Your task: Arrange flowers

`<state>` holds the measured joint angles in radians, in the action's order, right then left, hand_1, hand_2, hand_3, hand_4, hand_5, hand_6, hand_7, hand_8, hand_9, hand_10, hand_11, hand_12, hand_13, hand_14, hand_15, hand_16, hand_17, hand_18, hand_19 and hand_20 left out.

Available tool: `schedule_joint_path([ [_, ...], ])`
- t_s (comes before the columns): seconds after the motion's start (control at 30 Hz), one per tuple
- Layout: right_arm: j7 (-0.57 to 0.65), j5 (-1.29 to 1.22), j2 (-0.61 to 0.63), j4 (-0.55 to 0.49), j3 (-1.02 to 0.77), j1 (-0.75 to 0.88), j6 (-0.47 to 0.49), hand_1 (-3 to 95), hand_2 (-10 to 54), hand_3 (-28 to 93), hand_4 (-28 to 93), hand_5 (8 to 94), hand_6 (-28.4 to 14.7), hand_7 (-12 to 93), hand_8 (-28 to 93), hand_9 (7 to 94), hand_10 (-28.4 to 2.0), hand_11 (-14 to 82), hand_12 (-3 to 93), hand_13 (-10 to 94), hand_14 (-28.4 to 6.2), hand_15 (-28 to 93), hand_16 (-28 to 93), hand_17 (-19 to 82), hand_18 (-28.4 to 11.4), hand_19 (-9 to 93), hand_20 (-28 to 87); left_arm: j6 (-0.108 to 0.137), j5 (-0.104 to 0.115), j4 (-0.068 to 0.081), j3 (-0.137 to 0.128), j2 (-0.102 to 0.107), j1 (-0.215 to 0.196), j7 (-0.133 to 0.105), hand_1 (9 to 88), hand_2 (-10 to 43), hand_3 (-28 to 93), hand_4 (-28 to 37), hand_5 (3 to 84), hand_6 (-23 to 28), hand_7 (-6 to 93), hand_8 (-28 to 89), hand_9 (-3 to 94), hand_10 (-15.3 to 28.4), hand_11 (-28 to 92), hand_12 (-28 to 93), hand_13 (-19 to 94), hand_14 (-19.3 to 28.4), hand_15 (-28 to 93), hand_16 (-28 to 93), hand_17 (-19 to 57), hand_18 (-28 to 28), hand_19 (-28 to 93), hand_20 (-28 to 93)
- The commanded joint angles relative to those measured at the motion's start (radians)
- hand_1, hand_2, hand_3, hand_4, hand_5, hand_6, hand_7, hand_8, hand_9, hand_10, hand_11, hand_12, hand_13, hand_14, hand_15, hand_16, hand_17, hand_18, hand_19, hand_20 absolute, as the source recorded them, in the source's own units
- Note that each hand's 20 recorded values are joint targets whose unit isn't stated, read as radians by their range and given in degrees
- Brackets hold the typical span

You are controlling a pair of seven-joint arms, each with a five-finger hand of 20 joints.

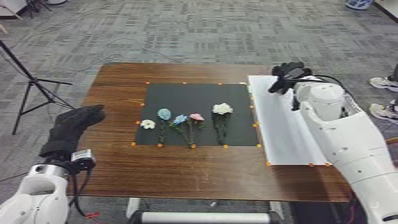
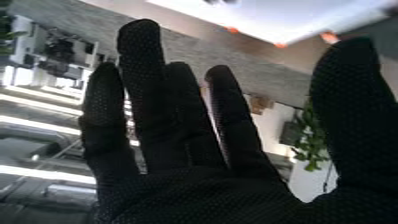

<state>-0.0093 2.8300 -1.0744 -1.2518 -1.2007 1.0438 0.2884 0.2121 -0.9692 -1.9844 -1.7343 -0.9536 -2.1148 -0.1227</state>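
At the left edge of a brown wooden table (image 1: 133,175), the robot's left hand (image 1: 74,124) is held with its fingers extended and loosely pressed together. Five flowers are laid out on a black mat (image 1: 191,95), their blooms turned toward the far side and their stems pointed back toward the robot. Nearest is seen a small white bloom (image 1: 147,124) at the mat's left side, followed by a blue one (image 1: 180,119), a pink one (image 1: 196,117), a pale blue-green one (image 1: 163,114) and, farthest, a larger white one (image 1: 222,108) to the right of the rest. Just beside the mat, on its right, a long white sheet (image 1: 298,145) is set down; both are edged with small orange markers. Over the sheet's far end, the right hand (image 1: 289,75) is positioned, well apart from the flowers; in the right wrist view its fingers are seen straight and spread, the thumb held wide. Beyond the table, gray patterned carpet (image 1: 204,35) is seen.
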Motion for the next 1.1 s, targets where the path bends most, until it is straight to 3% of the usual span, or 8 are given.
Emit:
schedule_joint_path([
  [0.03,0.025,0.04,-0.029,0.054,-0.015,0.039,-0.115,29.0,-9.5,76,-26,45.3,-1.5,19,-11,50.8,-12.4,10.6,15.9,59,-13.8,47,26,26,-22.4,67,49,-0.015,-0.006,-0.007,0.002,-0.005,-0.002,0.004,31.4,3.5,67,-17.7,55.2,0.4,17.7,-9,53.6,14.4,21,12,41,17.8,22,-1,6.7,10.7,4,16],
  [0.23,0.067,0.029,-0.021,0.079,0.023,0.059,-0.228,38.3,-9.5,76,-28,56.3,2.1,25,-14,65.5,-11.6,17.4,16.9,64,-11.9,54,29,30,-21.7,72,51,-0.005,-0.016,-0.009,0.008,-0.008,0.003,-0.017,31.5,3.6,67,-17.7,55.2,0.3,17.8,-9,53.6,14.4,21,12,41,17.8,22,-1,6.7,10.8,4,16],
  [0.33,0.07,0.028,-0.02,0.081,0.034,0.067,-0.251,46.1,-9.5,71,-28,63.1,3.0,28,-5,73.0,-10.7,21.6,19.9,68,-10.5,58,31,32,-21.7,75,53,0.04,-0.01,-0.008,0.024,-0.008,0.006,-0.059,31.5,3.5,67,-17.6,55.5,0.3,17.9,-9,53.8,14.4,21,12,41,17.7,21,-1,6.9,10.8,4,16],
  [0.4,0.073,0.027,-0.024,0.085,0.035,0.07,-0.26,50.2,-9.5,67,-28,64.7,3.1,29,-2,75.9,-9.9,18.2,25.6,69,-10.0,59,32,33,-21.7,76,54,0.079,0.0,-0.008,0.034,-0.01,0.01,-0.089,31.8,3.3,67,-17.5,55.6,0.4,18.0,-9,53.8,14.4,21,12,41,17.7,21,-1,7.9,10.4,5,16],
  [0.47,0.067,0.032,-0.031,0.097,0.032,0.069,-0.264,54.2,-9.5,65,-28,66.4,3.7,31,-2,80.1,-8.8,13.4,32.2,70,-9.4,60,32,34,-21.6,78,54,0.1,0.01,-0.007,0.038,-0.012,0.01,-0.104,33.0,3.5,67,-17.5,55.6,0.4,18.0,-9,53.7,14.3,21,12,41,17.5,21,-2,9.4,10.1,5,17],
  [0.63,0.061,0.011,-0.022,0.105,0.035,0.074,-0.312,56.5,-9.5,65,-28,67.5,3.8,31,-2,82.8,-8.1,8.7,35.9,71,-9.1,61,32,35,-21.5,78,54,0.094,0.008,-0.009,0.035,-0.014,0.011,-0.088,33.7,3.5,67,-17.0,55.0,0.6,18.4,-9,53.4,14.2,22,12,41,17.2,21,-2,10.1,10.1,5,18],
  [0.8,0.094,-0.1,0.022,0.057,0.07,0.063,-0.392,60.4,-9.5,63,-26,76.3,4.0,30,0,89.6,-7.3,8.8,38.7,75,-8.1,61,33,37,-22.2,80,55,0.09,0.006,-0.01,0.032,-0.013,0.011,-0.082,33.1,3.2,67,-16.8,55.3,0.8,18.6,-9,53.6,14.2,22,12,41,17.1,21,-2,9.4,10.3,5,18],
  [1.1,0.213,-0.307,0.148,-0.255,0.051,0.13,-0.416,60.9,-9.5,63,-25,79.3,3.2,27,3,91.7,-6.5,8.3,39.7,76,-8.3,61,35,38,-22.9,80,56,0.088,0.006,-0.015,0.01,-0.003,0.004,-0.087,32.8,3.0,67,-17.0,55.3,1.0,18.6,-9,53.8,14.2,22,12,41,17.3,22,-2,9.1,10.3,4,18],
])
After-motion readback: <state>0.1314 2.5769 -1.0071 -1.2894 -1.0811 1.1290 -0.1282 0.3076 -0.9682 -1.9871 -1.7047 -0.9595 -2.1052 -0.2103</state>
